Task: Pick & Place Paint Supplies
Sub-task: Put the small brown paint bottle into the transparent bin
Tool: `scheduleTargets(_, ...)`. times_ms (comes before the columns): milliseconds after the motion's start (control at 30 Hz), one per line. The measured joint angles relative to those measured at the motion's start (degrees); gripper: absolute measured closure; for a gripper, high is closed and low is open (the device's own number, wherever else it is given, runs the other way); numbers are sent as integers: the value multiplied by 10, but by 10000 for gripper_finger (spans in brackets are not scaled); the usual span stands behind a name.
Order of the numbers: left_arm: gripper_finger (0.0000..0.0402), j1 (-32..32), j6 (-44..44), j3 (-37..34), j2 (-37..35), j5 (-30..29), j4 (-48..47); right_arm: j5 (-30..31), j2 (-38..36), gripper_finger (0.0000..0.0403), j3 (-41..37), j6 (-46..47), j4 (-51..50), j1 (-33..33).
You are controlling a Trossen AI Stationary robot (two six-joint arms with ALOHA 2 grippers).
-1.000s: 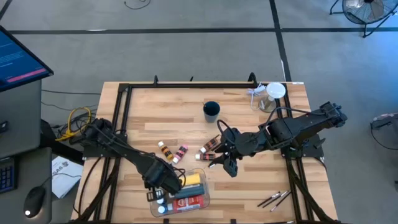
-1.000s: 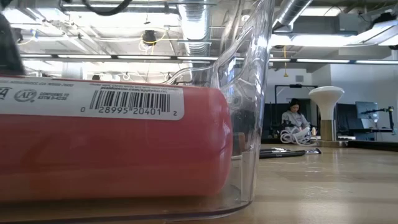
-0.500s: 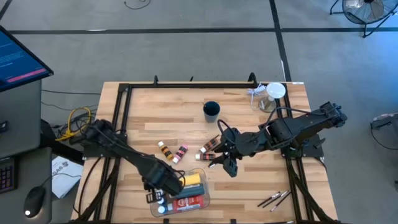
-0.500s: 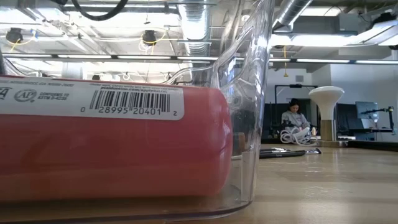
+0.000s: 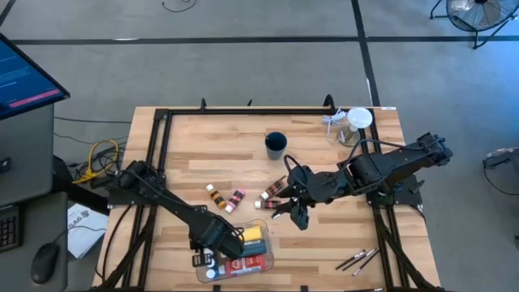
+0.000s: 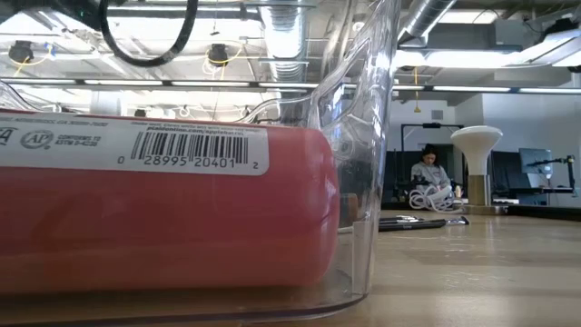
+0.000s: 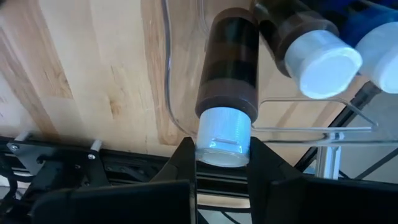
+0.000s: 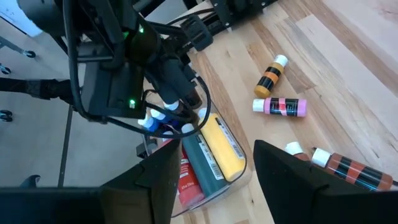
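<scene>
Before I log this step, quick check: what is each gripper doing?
Left gripper: closed on the white cap of a brown paint bottle at the clear bin.
Right gripper: open, empty, hovering above the table.

Barcode: on the red tube (image 6: 163, 218) I read "0 28995 20401 2".
Small print: beside it I made out "CONFORMS TO ASTM".

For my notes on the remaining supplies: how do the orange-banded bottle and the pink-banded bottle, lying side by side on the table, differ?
The orange-banded bottle has orange and black bands; the pink-banded bottle has pink bands with a dark stripe. In the high view the orange-banded bottle lies nearer the table's left edge, the pink-banded bottle nearer the right gripper. Their long axes point in different directions. Both are small, white-capped, lying flat on the wood, outside the clear tray.
</scene>
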Motion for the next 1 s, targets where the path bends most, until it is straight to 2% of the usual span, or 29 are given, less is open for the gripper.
scheduleTargets(567, 348, 6, 22, 0, 4, -9, 0, 0, 0, 211, 0, 0, 0, 0)
scheduleTargets(1000, 344, 24, 33, 0, 4, 5, 0, 0, 0, 213, 0, -4, 0, 0)
